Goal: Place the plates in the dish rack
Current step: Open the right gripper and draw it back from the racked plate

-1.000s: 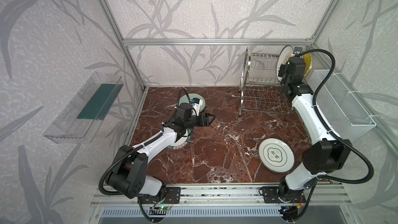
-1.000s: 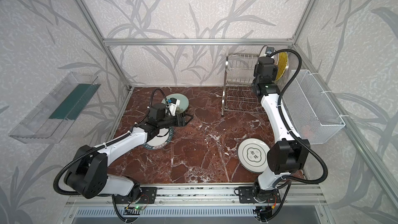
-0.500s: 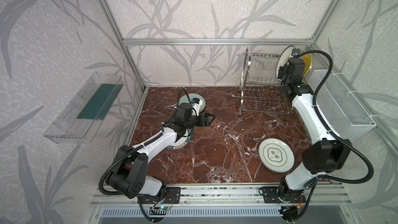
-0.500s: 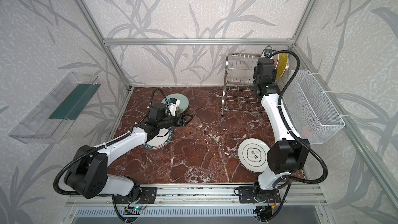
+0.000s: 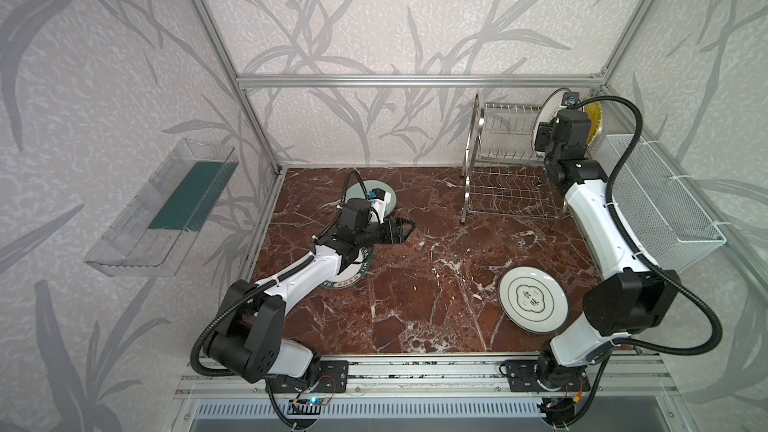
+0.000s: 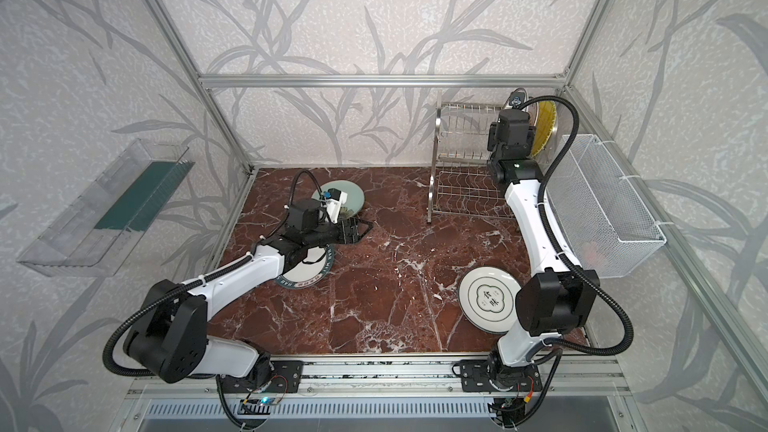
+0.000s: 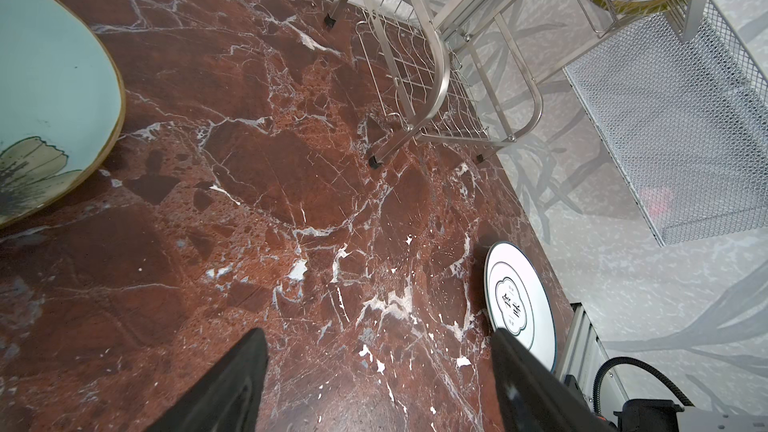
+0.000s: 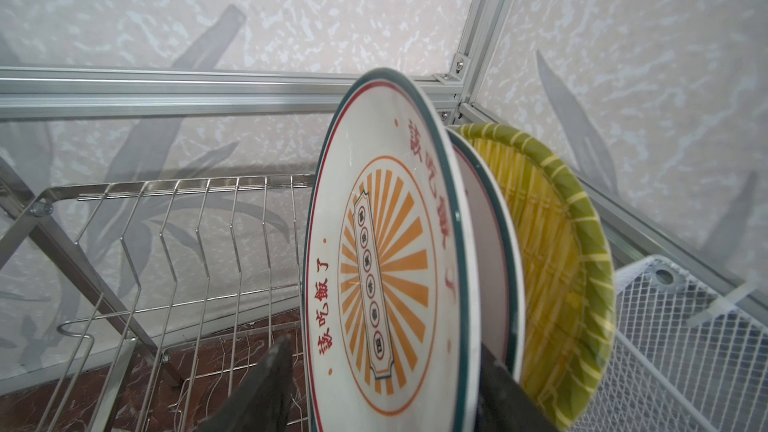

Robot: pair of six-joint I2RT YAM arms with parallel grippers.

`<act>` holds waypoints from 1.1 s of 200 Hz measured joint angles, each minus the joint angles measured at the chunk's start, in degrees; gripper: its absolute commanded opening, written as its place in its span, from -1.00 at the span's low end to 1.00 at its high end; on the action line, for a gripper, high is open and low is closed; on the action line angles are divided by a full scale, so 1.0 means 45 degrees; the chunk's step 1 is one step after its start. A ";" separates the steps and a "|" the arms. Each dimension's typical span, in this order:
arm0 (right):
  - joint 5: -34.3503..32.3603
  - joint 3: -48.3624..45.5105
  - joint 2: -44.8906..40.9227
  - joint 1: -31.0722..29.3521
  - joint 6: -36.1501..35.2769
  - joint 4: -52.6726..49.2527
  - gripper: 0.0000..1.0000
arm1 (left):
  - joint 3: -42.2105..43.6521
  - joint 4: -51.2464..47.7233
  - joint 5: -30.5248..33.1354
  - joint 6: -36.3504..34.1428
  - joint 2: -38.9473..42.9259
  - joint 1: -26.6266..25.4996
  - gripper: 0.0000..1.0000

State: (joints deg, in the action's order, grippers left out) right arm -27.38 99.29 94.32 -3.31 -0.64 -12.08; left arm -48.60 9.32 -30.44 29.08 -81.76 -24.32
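Right gripper (image 8: pixel 384 347): your jaws stand apart astride the front sunburst plate (image 8: pixel 386 243), and one finger (image 8: pixel 270 384) is clear of its face, so nothing is gripped. That plate stands upright in the upper tier of the dish rack (image 8: pixel 199 218). Just behind it is the second sunburst plate (image 8: pixel 494 251), then the yellow ribbed plate (image 8: pixel 552 251).

Left gripper (image 7: pixel 378 332): wide open and empty, low over the marble. The pale green plate (image 7: pixel 45 76) lies just beside it. The lettered plate (image 5: pixel 353 276) lies under its arm. The cloud-emblem plate (image 5: pixel 532 299) lies well off to the right.

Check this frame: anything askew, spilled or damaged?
Nothing stands out. The sunburst plate stands on edge in the dish rack's upper tier near the yellow plate, straddled by the right hand's open jaws. The green plate, lettered plate and cloud-emblem plate lie flat on the table.
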 measured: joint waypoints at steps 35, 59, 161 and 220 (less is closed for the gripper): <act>0.0296 0.0000 -0.0418 0.0000 0.0253 -0.0058 0.40 | -0.0010 -0.0087 0.0029 0.0005 -0.0005 0.0000 0.65; 0.0675 0.0000 -0.0981 0.0000 0.0510 -0.0063 0.41 | -0.0024 -0.0253 0.0160 0.0000 -0.0005 0.0000 0.65; 0.2841 -0.2569 -0.3750 0.0000 0.0559 0.1161 0.74 | -0.0024 -0.0831 0.0860 0.0058 -0.0005 0.0287 0.65; 0.3954 -0.4269 -0.4250 -0.0029 0.0782 0.1520 0.74 | -0.0170 -0.1341 0.1462 -0.0049 0.0112 0.0495 0.67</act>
State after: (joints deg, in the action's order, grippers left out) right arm -9.58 80.07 75.20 -3.44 2.87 -5.23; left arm -49.36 3.29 -23.86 28.86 -81.25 -22.09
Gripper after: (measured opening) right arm 0.869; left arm 0.834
